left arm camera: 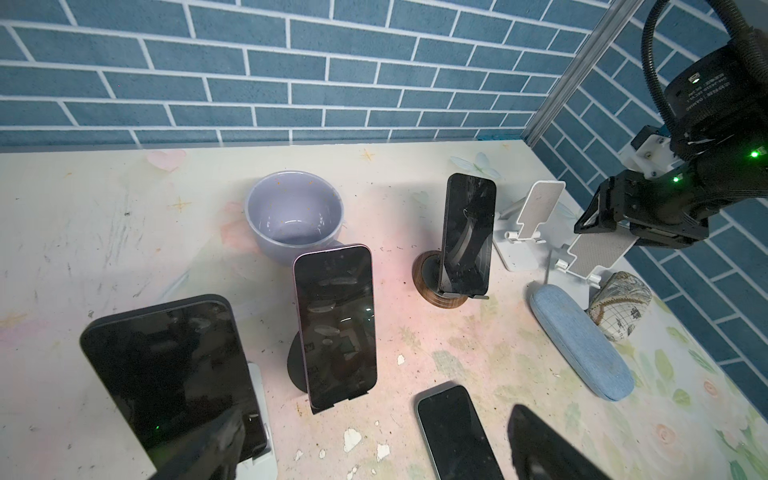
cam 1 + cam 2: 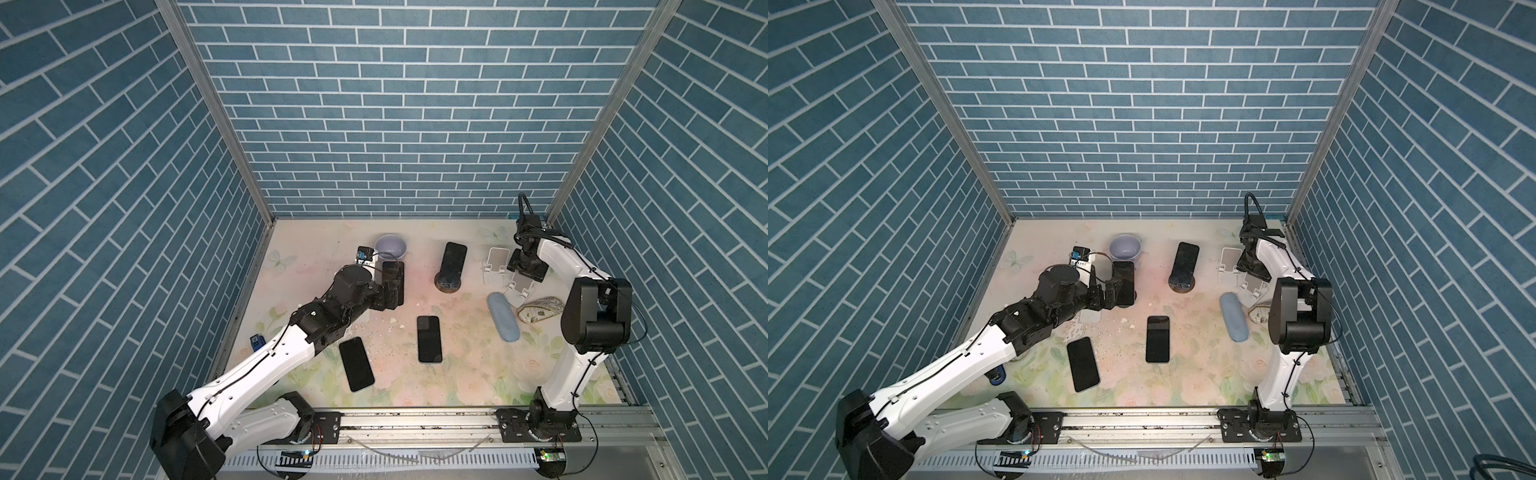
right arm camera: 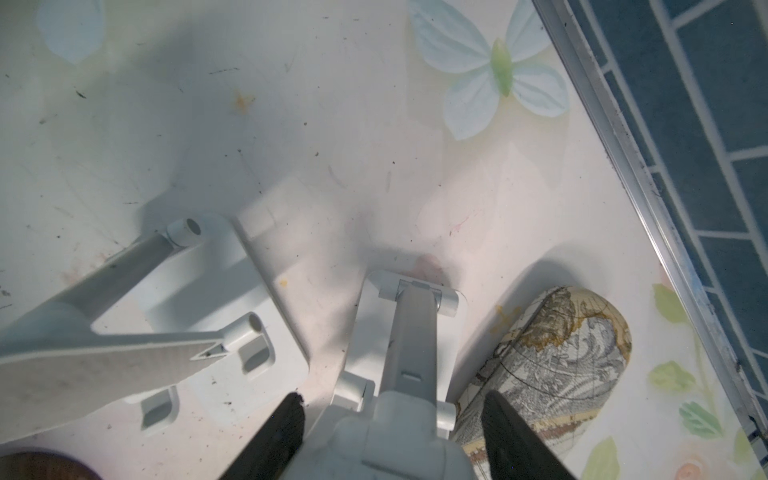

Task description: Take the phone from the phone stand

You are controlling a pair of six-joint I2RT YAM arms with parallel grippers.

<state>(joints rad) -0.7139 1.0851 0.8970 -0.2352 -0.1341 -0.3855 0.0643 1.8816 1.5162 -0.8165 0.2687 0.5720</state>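
So the pink-edged phone (image 1: 334, 324) is sitting upright on its black round stand (image 1: 297, 361), a bit toward 11 o'clock from the middle of the table (image 2: 316, 266), calling the back wall 12 in both top views. The left gripper (image 1: 378, 413) is right at the phone's 6 o'clock side with its fingers (image 1: 540, 440) spread wide and nothing in them. In the left wrist view the phone is ahead of the tips rather than between them, and I can't tell if anything touches. Straight behind it at 12 there's a lilac mug (image 2: 391, 248), just beside the stand. At 2 o'clock a second phone (image 2: 454, 258) leans on a wooden stand (image 2: 448, 286). Around 8 o'clock, mostly hidden under the left arm in the top views, a third phone (image 1: 166, 374) sits on a small white stand (image 1: 266, 453). A flat phone (image 2: 429, 338) lies screen-up at 5 o'clock and an angled flat phone (image 2: 356, 363) at 7. Way over at 3 o'clock the right gripper (image 3: 395, 399) is clamped round the top of an empty folding stand (image 3: 411, 332), with a twin folding stand (image 2: 495, 266) just beside it. A blue case (image 2: 503, 318) and a patterned case (image 2: 540, 309) lie near those, toward 4 o'clock.
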